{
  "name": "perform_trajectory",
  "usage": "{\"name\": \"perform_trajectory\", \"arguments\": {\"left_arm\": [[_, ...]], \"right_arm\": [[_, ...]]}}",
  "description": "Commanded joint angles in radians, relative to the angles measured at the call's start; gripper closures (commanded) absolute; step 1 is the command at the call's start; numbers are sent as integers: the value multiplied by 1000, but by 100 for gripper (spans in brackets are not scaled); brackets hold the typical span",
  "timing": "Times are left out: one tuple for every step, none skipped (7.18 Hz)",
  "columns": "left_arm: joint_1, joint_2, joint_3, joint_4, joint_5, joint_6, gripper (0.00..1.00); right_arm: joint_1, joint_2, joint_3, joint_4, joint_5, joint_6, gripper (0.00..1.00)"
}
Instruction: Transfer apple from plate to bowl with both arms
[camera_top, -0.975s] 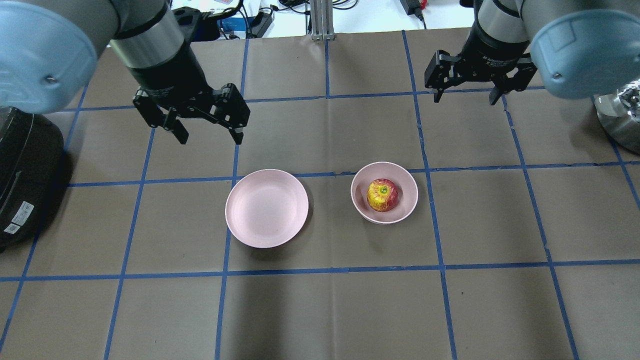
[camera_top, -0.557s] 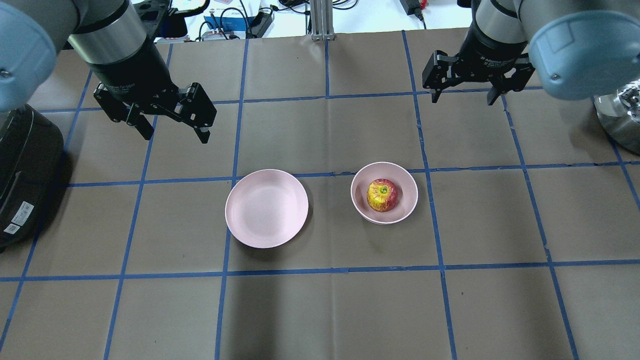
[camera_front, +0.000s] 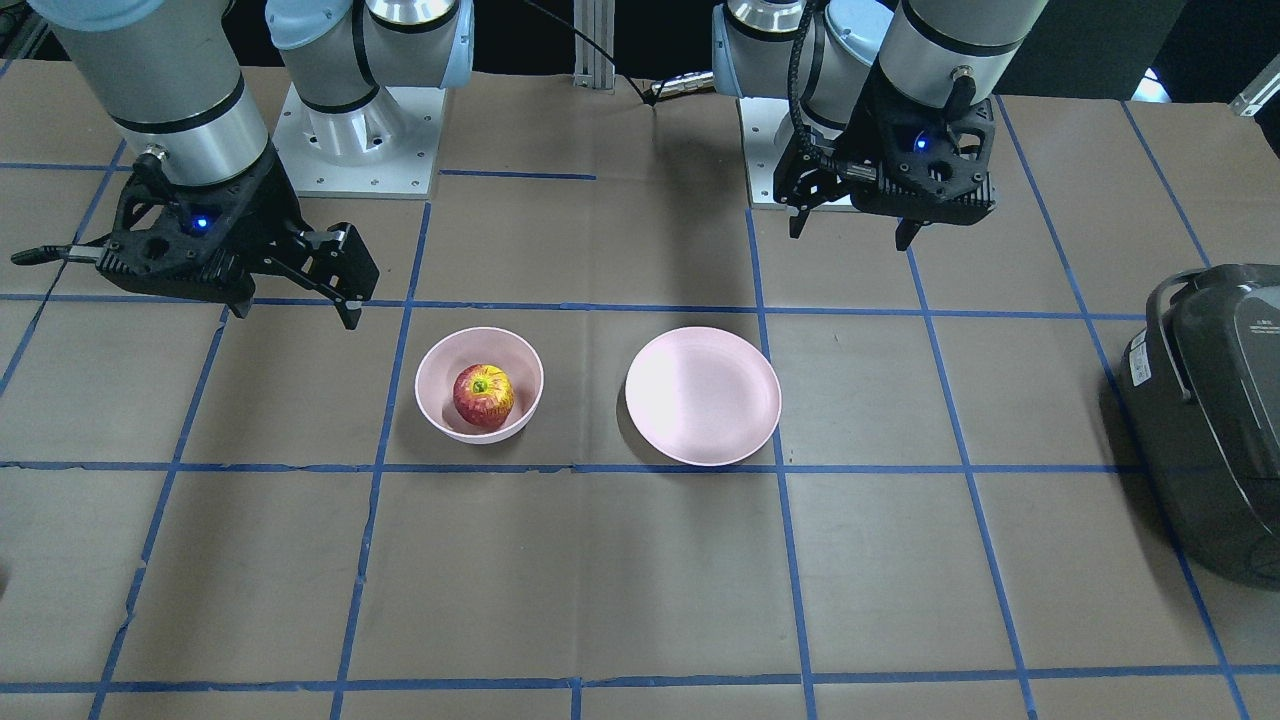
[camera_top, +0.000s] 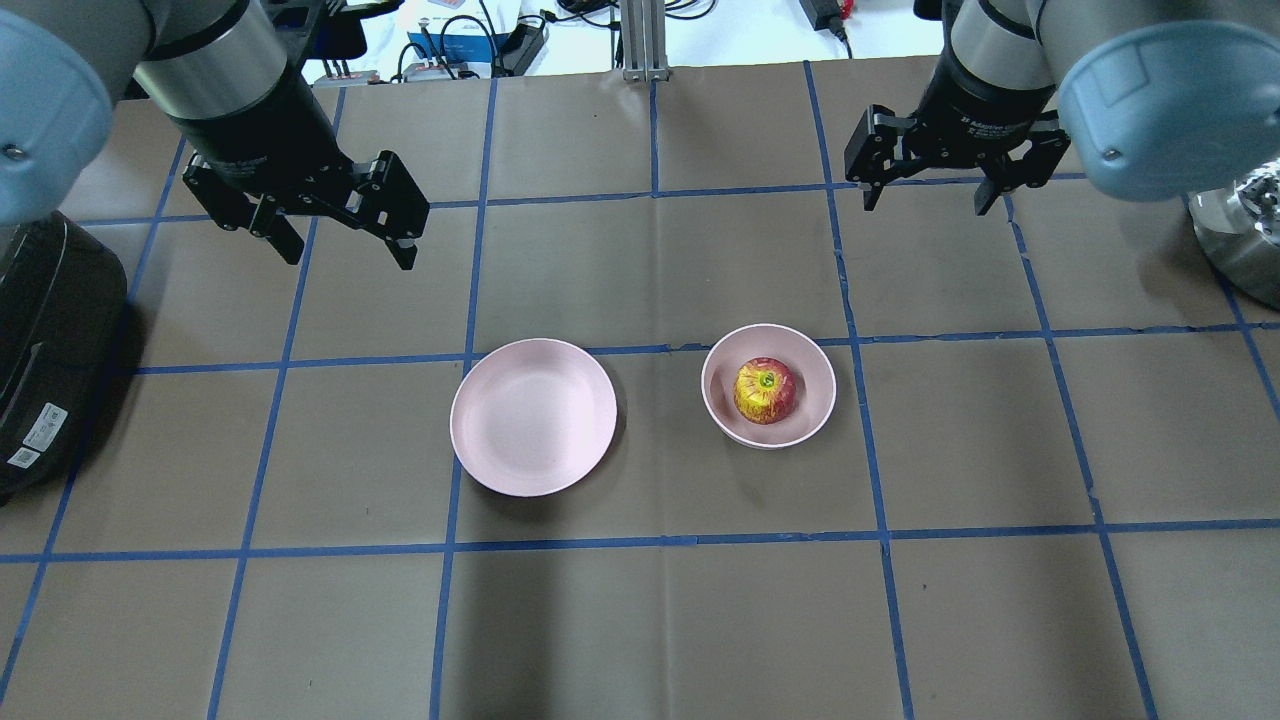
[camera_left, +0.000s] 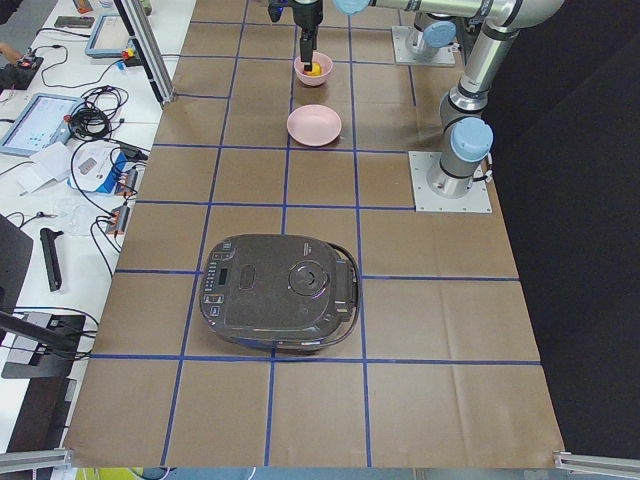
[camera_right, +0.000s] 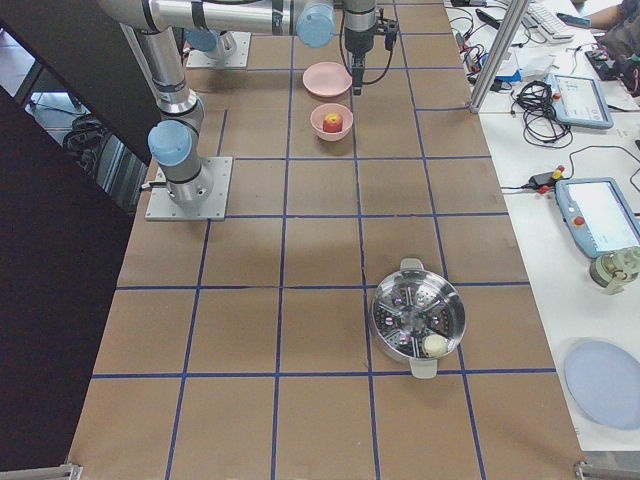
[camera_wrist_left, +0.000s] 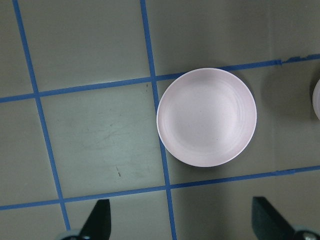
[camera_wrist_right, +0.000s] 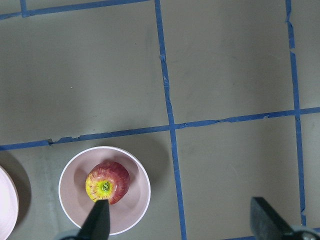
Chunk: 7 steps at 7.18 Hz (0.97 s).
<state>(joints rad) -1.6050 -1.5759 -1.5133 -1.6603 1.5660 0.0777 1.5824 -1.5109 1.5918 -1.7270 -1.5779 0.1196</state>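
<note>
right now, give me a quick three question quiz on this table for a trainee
1. True or false: the apple sits inside the bowl.
2. The left gripper is: A) open and holding nothing, B) shut on the apple, C) out of every view.
3. What lies on the plate?

Key: 1 true. 2 A. 3 nothing, it is bare.
</note>
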Motion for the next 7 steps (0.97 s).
{"name": "perform_trajectory", "arguments": {"left_arm": [[0,-1,-1,14,-4,-50,0],[0,-1,-1,11,-6,-125,0],[0,-1,-1,13,-4,-124,0],[0,-1,-1,13,-4,-118,0],[0,-4,-1,13,-6,-115,0],[0,-3,-1,11,-4,-115,0],[0,-3,-1,13,-6,-113,0]], "right_arm": [[1,-2,0,4,9,0,0],[2,-2,0,41,54,0,0],[1,1,3,53,50,2,0],[1,1,5,55,46,2,0],[1,1,4,55,45,2,0],[1,1,5,53,45,2,0],[1,1,5,53,44,0,0]]}}
